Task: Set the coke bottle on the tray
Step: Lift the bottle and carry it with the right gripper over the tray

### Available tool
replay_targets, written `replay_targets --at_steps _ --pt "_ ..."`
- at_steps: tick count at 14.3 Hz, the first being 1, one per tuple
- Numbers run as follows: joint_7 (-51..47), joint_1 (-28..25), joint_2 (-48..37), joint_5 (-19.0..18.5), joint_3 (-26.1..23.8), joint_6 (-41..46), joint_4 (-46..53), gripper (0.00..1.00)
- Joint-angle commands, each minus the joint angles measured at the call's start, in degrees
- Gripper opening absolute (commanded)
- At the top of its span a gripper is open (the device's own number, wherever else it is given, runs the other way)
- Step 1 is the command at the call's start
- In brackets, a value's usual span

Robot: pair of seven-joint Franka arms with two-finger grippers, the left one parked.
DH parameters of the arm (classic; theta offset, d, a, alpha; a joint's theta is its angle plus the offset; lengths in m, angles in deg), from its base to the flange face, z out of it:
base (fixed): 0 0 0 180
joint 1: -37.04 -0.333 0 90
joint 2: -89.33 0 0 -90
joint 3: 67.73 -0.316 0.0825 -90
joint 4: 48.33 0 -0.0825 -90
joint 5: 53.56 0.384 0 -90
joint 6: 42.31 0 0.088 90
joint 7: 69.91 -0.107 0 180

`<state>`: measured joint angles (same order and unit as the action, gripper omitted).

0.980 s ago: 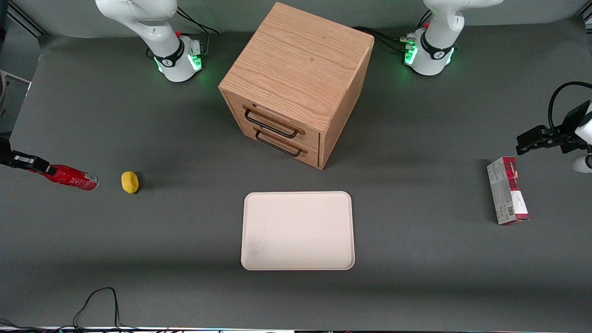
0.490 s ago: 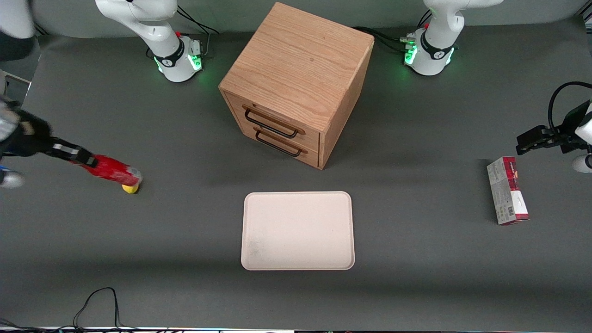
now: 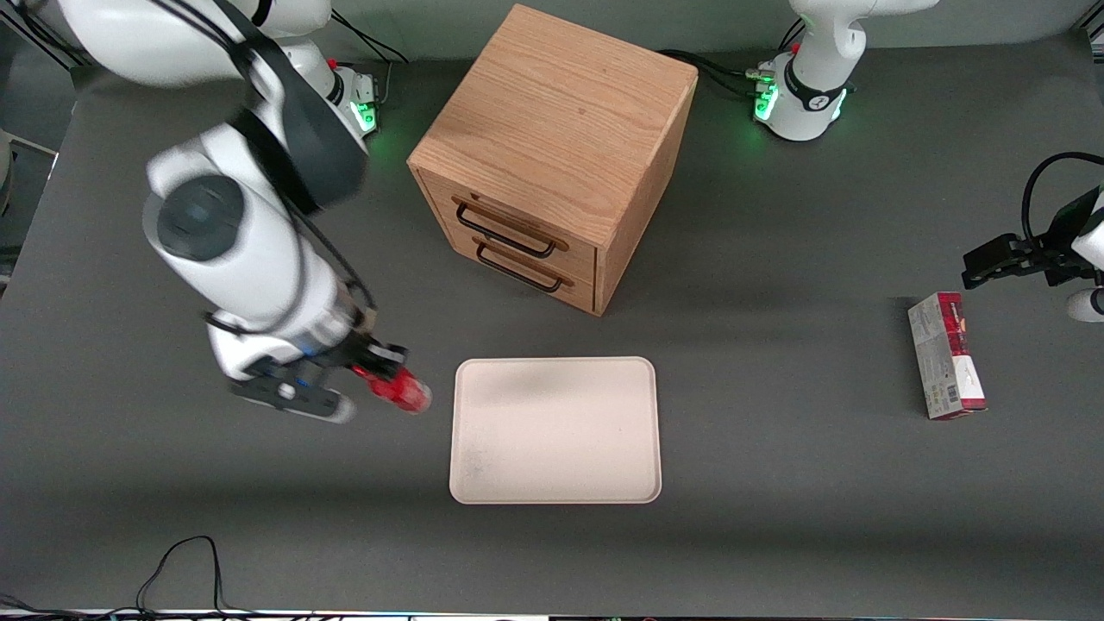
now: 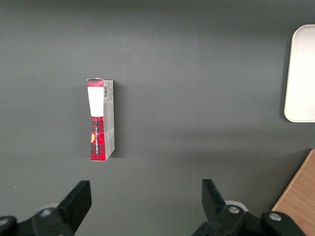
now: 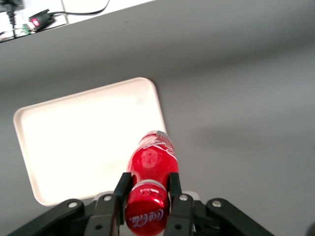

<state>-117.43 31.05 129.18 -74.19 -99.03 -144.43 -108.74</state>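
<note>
My right gripper [image 3: 382, 373] is shut on the coke bottle [image 3: 398, 389], a small glossy red bottle held by its neck, tilted, above the table beside the tray's edge at the working arm's end. In the right wrist view the gripper [image 5: 147, 189] clamps the bottle [image 5: 152, 164] just under its red cap, with both fingers [image 5: 122, 189] pressed on the neck. The tray [image 3: 555, 429] is a large flat cream-white rectangle in front of the cabinet; it shows under the bottle in the right wrist view [image 5: 78, 142] and at the edge of the left wrist view [image 4: 301, 73].
A wooden two-drawer cabinet [image 3: 552, 155] stands farther from the front camera than the tray. A red-and-grey carton [image 3: 946, 366] lies toward the parked arm's end, also in the left wrist view [image 4: 100, 119]. A black cable [image 3: 177, 565] lies near the table's front edge.
My right arm has swung in from the working arm's end of the table toward the tray, carrying the coke bottle. The yellow object seen earlier is now hidden by the arm.
</note>
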Motion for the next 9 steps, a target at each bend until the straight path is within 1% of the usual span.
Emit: replay_targets --at_steps 1,3,4,7,9 --pt "-2.82 -2.52 8.48 -2.39 -0.69 -6.48 7.58 0.00" --pt "-4.24 -3.32 11.38 -7.64 -0.86 -8.88 7.59 0.00" --pt "-4.16 -3.41 12.53 -8.71 -0.86 -9.93 7.59 0.00" --pt "-3.54 -3.41 15.69 -10.38 -0.08 -15.64 7.41 0.00" --pt "-3.63 -3.41 17.01 -10.57 0.01 -16.97 7.32 0.00"
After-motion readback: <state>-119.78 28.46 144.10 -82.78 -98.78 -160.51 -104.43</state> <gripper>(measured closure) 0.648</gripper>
